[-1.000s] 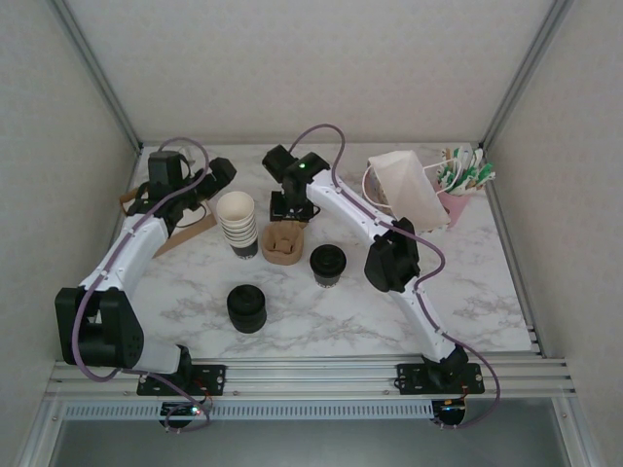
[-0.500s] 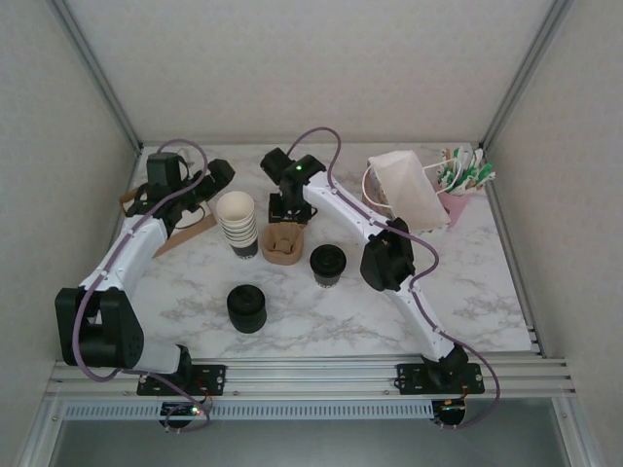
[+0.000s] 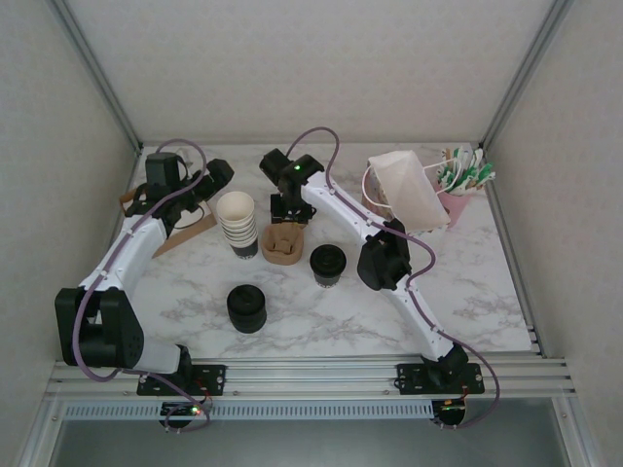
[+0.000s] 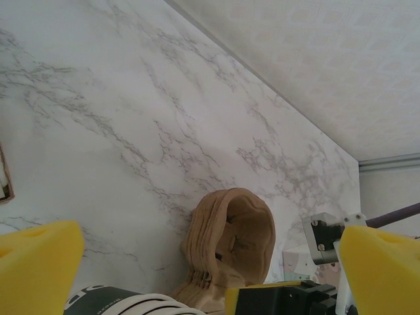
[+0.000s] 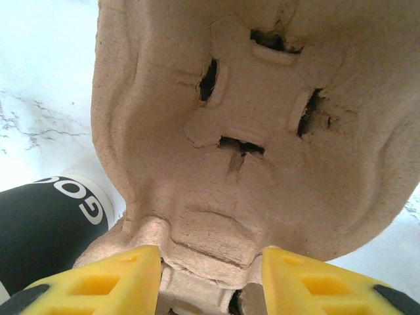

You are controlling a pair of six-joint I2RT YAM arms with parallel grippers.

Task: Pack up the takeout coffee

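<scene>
The takeout coffee (image 3: pixel 328 265), a small dark cup with a black lid, stands upright mid-table, apart from both grippers. Just left of it lies a stack of brown pulp cup carriers (image 3: pixel 282 243). My right gripper (image 3: pixel 282 206) hangs over the stack's far end. In the right wrist view its yellow fingertips (image 5: pixel 105 279) press both sides of a raised ridge on the top carrier (image 5: pixel 249 151), so the right gripper (image 5: pixel 210 262) is shut on it. My left gripper (image 3: pixel 209 180) hovers at the back left, wide open (image 4: pixel 210 269) and holding nothing, facing the carriers (image 4: pixel 230 236).
A lidless stack of cream-rimmed cups (image 3: pixel 237 226) stands left of the carriers, and a squat stack of black lids (image 3: pixel 246 308) sits nearer the front. A white paper bag (image 3: pixel 404 190) and a pink holder of sachets (image 3: pixel 458 190) are at the back right. A flat brown piece (image 3: pixel 185 235) lies under the left arm.
The right arm's elbow has swung a little to the left while its gripper stays over the carriers. The left arm, the coffee and the stacks have not moved.
</scene>
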